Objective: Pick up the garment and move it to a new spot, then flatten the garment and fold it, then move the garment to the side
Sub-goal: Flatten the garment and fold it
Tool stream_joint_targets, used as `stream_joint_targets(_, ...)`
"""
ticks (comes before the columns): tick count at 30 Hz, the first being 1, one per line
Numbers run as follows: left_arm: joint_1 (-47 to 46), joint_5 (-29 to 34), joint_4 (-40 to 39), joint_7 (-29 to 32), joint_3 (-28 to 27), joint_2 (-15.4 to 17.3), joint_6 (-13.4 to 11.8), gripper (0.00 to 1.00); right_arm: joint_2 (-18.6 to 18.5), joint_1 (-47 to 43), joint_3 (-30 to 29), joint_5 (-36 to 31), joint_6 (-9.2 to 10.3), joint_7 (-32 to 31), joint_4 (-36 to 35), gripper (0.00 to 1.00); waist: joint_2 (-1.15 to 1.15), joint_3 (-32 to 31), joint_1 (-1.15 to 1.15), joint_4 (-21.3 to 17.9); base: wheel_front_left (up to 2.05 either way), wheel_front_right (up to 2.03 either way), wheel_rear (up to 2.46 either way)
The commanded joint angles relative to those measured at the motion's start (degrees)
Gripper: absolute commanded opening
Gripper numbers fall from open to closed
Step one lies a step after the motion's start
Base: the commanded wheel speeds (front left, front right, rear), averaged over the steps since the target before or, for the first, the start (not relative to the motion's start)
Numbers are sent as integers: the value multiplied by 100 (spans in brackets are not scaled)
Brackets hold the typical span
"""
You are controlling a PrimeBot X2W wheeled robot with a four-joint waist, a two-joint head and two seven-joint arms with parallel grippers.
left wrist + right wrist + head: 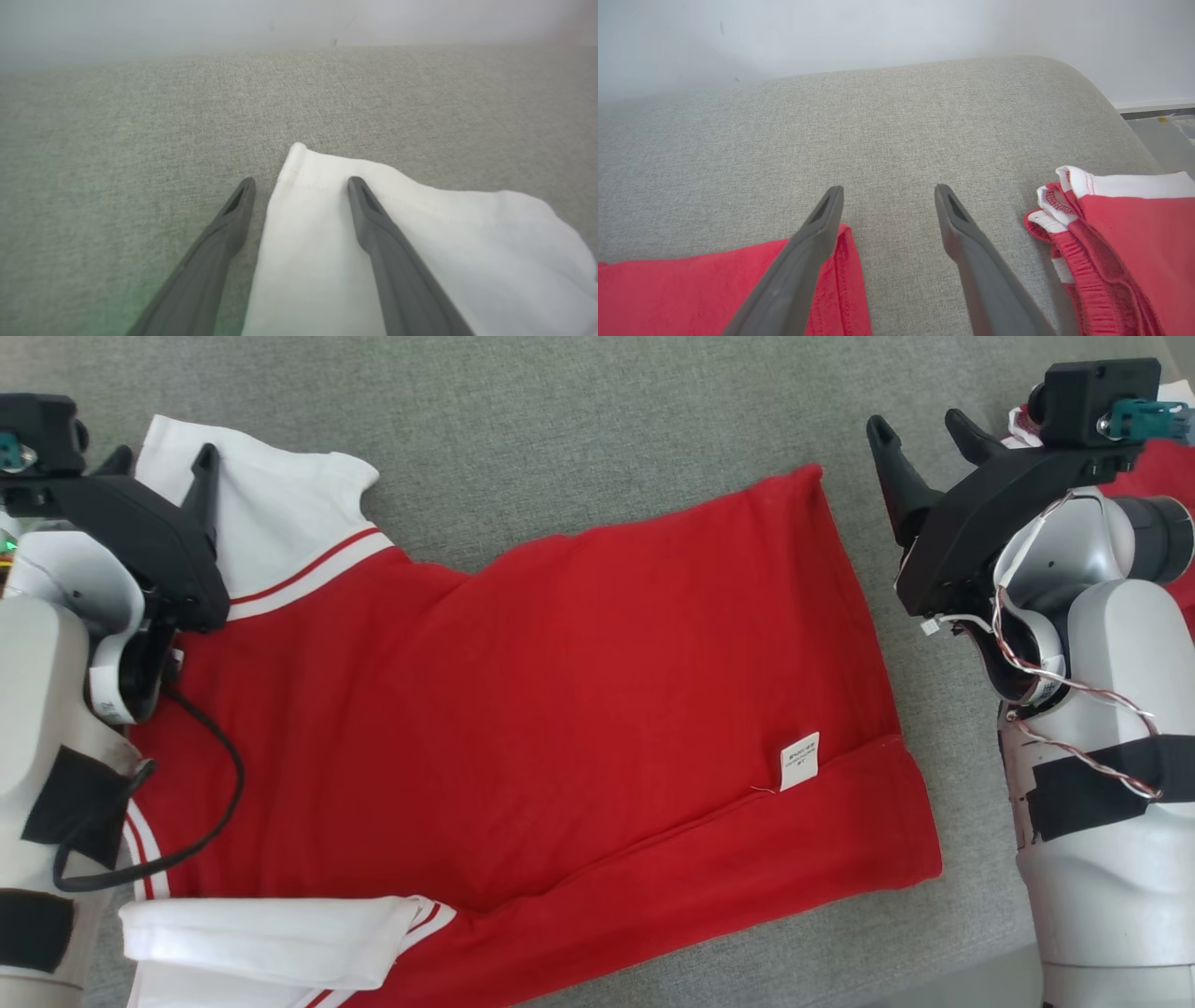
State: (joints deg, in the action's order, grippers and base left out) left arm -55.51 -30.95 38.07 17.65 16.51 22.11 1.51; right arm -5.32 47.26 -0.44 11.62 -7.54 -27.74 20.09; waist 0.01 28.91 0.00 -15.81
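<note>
The garment is a red T-shirt with white sleeves, spread across the grey cushion with its hem to the right and a white label showing. Its lower edge is folded over. My left gripper hovers open over the upper white sleeve; one of the left gripper's fingers lies above the sleeve, the other above bare cushion. My right gripper is open beside the hem's upper corner, and the right gripper holds nothing. A second white sleeve lies folded at the bottom left.
Another red and white garment lies folded at the far right, near the right arm. The grey cushion stretches away behind the shirt to a white wall. Its rounded right edge drops to the floor.
</note>
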Motion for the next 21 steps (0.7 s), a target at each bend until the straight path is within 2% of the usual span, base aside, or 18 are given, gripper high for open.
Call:
stream_joint_targets(1,8,-4,100,25,2,44,-18,100,32,-80,33,91,13,-21,-62,100,-1,36,0,-30,0,0,0)
stream_joint_targets(4,-1,-21,154,106,6,78,-57,100,72,-164,128,205,13,-151,-115,100,-1,67,0,-34,0,0,0)
stream_joint_targets(5,1,-19,156,127,8,100,-60,95,72,-175,156,241,13,-199,-119,100,-1,83,0,-28,0,0,0)
stream_joint_targets(7,-1,-32,158,183,14,129,-88,77,76,-200,198,277,14,-273,-104,100,-1,118,0,-11,0,0,0)
stream_joint_targets(8,-8,-39,158,239,18,142,-99,75,78,-199,214,309,13,-293,-93,100,-1,138,0,2,0,0,0)
stream_joint_targets(10,6,-44,152,302,23,190,-107,75,89,-187,232,350,13,-328,-32,100,-1,160,0,28,0,0,0)
stream_joint_targets(12,16,-51,133,335,24,235,-108,81,102,-154,228,405,13,-339,58,100,-1,173,0,50,0,0,0)
stream_joint_targets(13,22,-59,121,349,30,237,-117,81,110,-135,223,427,13,-345,123,100,-1,176,0,63,0,0,0)
stream_joint_targets(16,38,-83,92,408,49,219,-139,71,110,-85,217,333,13,-393,344,100,-1,197,0,101,0,0,0)
stream_joint_targets(18,78,-144,83,453,58,158,-106,47,122,-51,233,338,13,-425,456,100,-1,211,0,121,0,0,0)
stream_joint_targets(20,118,-194,65,466,73,101,-80,6,121,-11,264,312,13,-438,549,100,-1,221,0,131,0,0,0)
stream_joint_targets(21,141,-223,61,460,78,75,-71,0,118,-3,278,307,13,-438,591,100,-1,223,0,131,0,0,0)
